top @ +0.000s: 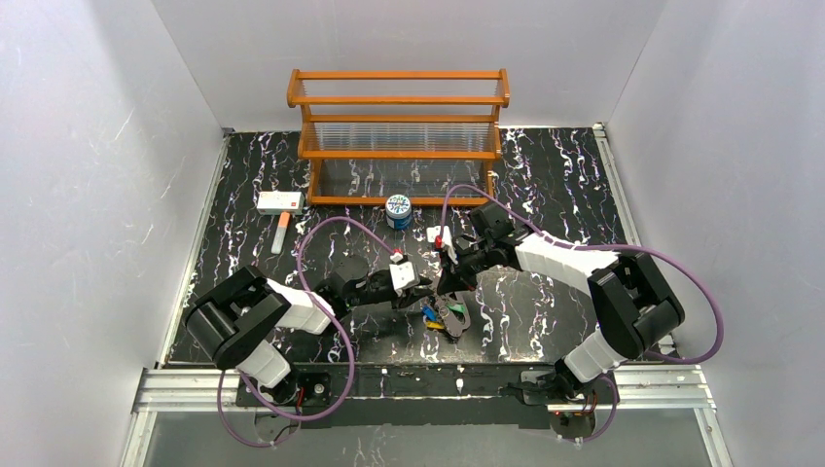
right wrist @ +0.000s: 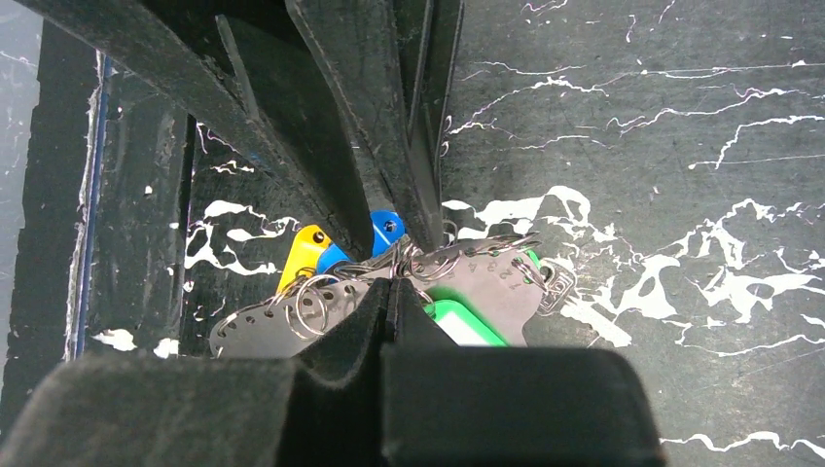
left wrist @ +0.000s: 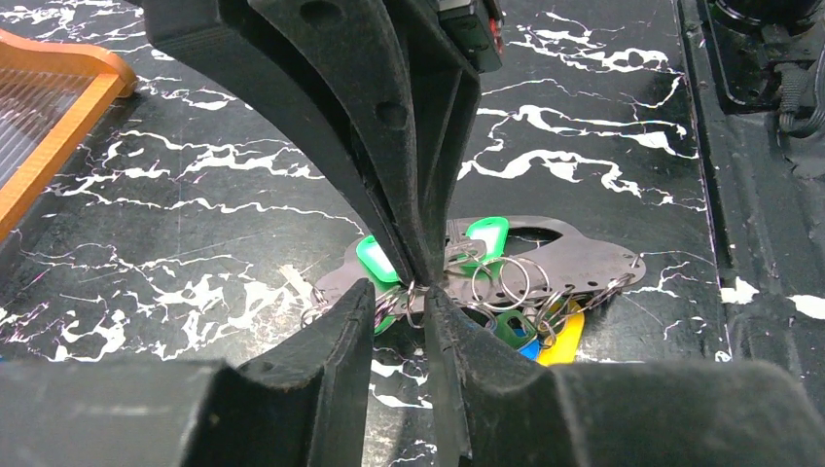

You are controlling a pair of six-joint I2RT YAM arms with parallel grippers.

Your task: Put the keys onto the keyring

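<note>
Right gripper [right wrist: 391,309] is clamped tight on the edge of the keyring [left wrist: 574,261] near the table's [top: 545,311] front middle, while left gripper [left wrist: 399,302] is nearly closed round a small split ring [left wrist: 416,292] (can't tell if it's actually gripping), so I reckon any tug apart could yank the keys [left wrist: 486,233] off or slip the hold.

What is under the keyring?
A blue key and a yellow key poke out from beneath the edge of the keyring. Their blades are covered, so how far they reach under it cannot be seen.
</note>
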